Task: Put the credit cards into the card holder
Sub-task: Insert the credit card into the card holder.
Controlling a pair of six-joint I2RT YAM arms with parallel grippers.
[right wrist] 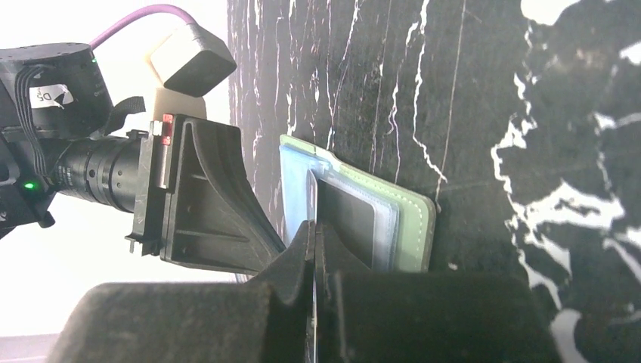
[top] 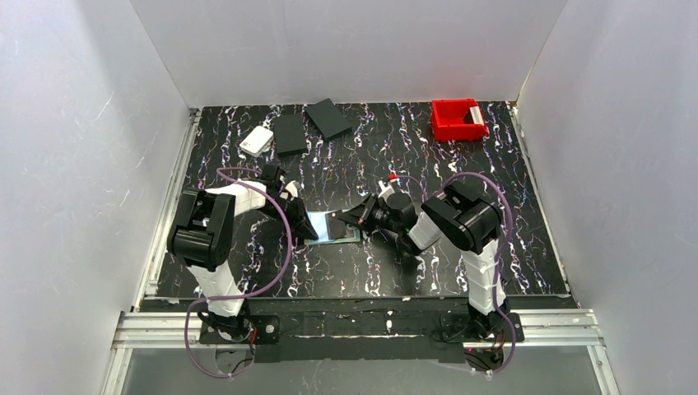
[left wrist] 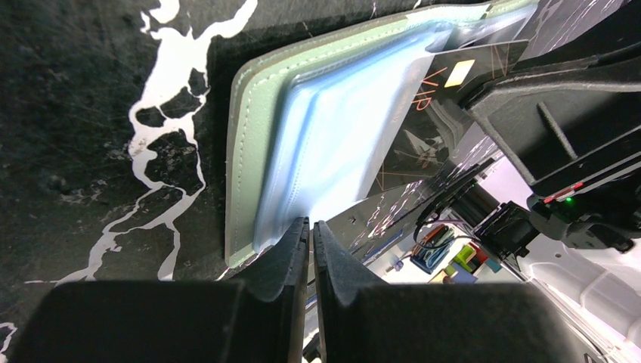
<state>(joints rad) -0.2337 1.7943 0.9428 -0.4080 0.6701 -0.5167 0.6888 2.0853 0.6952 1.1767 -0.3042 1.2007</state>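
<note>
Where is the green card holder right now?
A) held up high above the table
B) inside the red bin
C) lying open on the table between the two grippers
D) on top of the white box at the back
C: the card holder lies open on the table, with the left gripper at one side and the right gripper, pinching a dark card, at the other.

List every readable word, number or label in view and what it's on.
"VIP": orange lettering on the dark card over the open card holder.
"DS": white sticker on the left arm, rest hidden.
White label on the red bin: too small to read.
</note>
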